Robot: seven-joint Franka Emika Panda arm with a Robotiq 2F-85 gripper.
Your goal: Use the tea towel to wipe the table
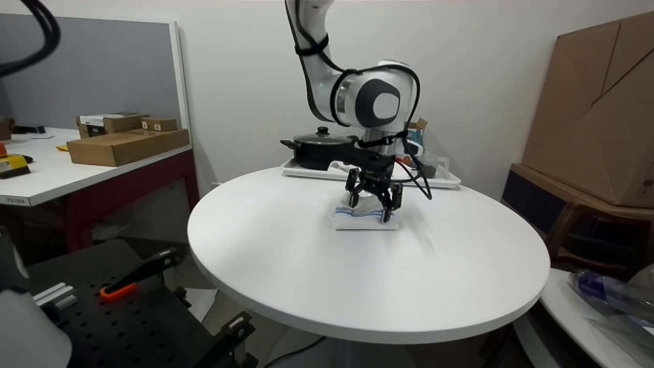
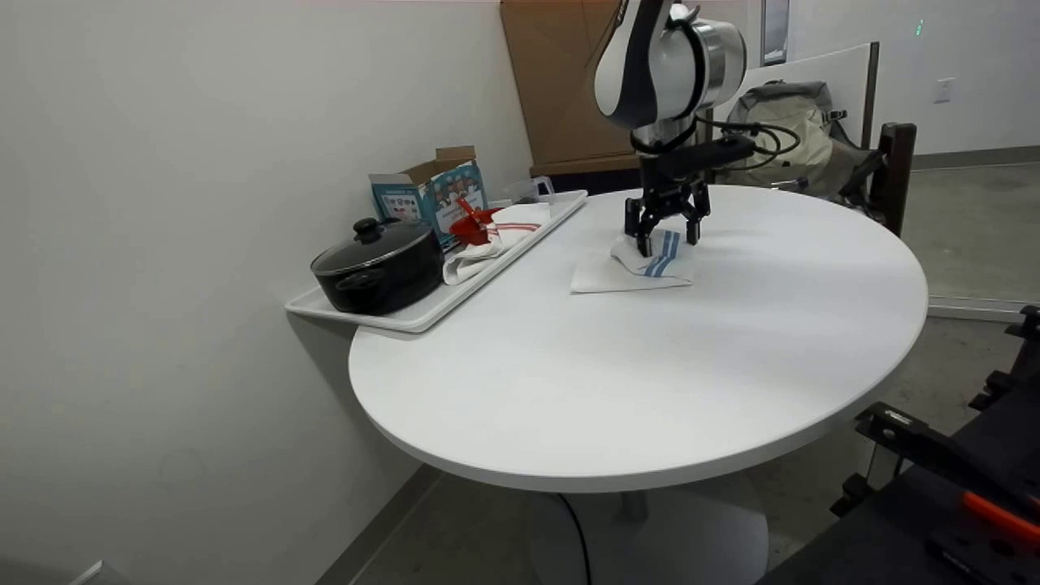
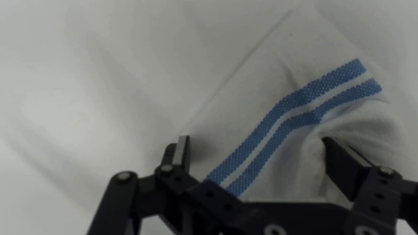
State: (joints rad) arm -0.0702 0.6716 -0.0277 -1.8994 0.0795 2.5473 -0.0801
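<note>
The tea towel (image 1: 357,223) is a white cloth with blue stripes. It lies loosely folded on the round white table (image 1: 286,276), with a bunched part under the gripper; it also shows in an exterior view (image 2: 605,278). My gripper (image 1: 369,209) points down at the towel with its fingers spread, also in an exterior view (image 2: 668,242). In the wrist view, the open gripper (image 3: 256,143) straddles the striped part of the towel (image 3: 281,78). The right finger presses against a raised fold. The left fingertip is over the towel near its edge.
A long white tray (image 2: 439,315) sits at the table's wall-side edge. It holds a black lidded pot (image 2: 378,272), a red-striped cloth (image 2: 520,221), a red item (image 2: 474,227) and a blue box (image 2: 455,195). A large cardboard box (image 1: 598,112) stands beyond the table.
</note>
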